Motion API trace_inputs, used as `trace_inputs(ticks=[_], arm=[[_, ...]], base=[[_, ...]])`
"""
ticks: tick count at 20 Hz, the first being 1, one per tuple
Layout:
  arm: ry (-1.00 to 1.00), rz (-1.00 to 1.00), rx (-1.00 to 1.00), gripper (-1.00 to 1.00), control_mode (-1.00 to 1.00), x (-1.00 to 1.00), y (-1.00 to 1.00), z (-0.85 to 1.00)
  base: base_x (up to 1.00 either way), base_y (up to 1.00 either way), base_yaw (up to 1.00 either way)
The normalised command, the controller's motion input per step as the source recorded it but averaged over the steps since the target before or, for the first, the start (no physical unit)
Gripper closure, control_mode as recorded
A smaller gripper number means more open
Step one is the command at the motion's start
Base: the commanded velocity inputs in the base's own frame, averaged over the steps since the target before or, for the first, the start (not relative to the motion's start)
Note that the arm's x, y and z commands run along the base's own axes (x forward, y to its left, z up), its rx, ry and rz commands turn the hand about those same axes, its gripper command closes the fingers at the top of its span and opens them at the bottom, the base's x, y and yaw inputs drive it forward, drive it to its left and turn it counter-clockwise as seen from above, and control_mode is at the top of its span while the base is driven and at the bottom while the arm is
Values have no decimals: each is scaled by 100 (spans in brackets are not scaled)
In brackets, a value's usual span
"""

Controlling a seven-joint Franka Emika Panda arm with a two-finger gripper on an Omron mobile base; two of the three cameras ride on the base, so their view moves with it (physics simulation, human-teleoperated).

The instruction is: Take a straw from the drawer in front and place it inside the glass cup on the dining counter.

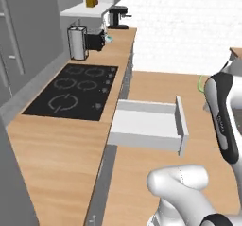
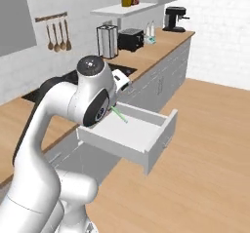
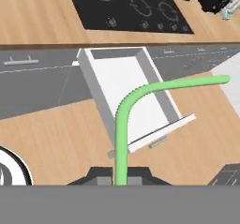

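End effector (image 3: 121, 177) closed on the straw (image 3: 123, 120), gripping its lower end. The green stem rises from between the tips, then bends at the corrugated elbow and runs off sideways. In the right base view a short green stretch shows just past the arm's wrist, above the drawer (image 2: 128, 134).

Drawer pulled out from under the stovetop desk (image 1: 61, 149), interior pale and bare as far as I can see. Straw lifted clear of it, hanging over the drawer and the wood floor beyond its front panel.

Glass cup and dining counter: can't place them from where the cameras look.

Judgement: pick is done, carry to the cup is the step in hand. To do it well:
- keep the grip firm; a thin stem could slip or twist
- mind the bent upper section, which sticks out sideways and could snag on the way
- arrive above the cup with the free end pointing down, then lower before letting go
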Motion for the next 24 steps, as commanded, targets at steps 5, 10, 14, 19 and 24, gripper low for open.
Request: trace_inputs(ticks=[5,10,14,19,24], arm=[[0,0,0,100,100,0,0,0],[0,0,0,100,100,0,0,0],[0,0,0,100,100,0,0,0],[0,0,0,100,100,0,0,0],[0,0,0,100,100,0,0,0]], base=[[-51,0,-63],[-33,-4,-62],[-22,-34,-56],[-27,-62,-49],[-34,-83,-40]])
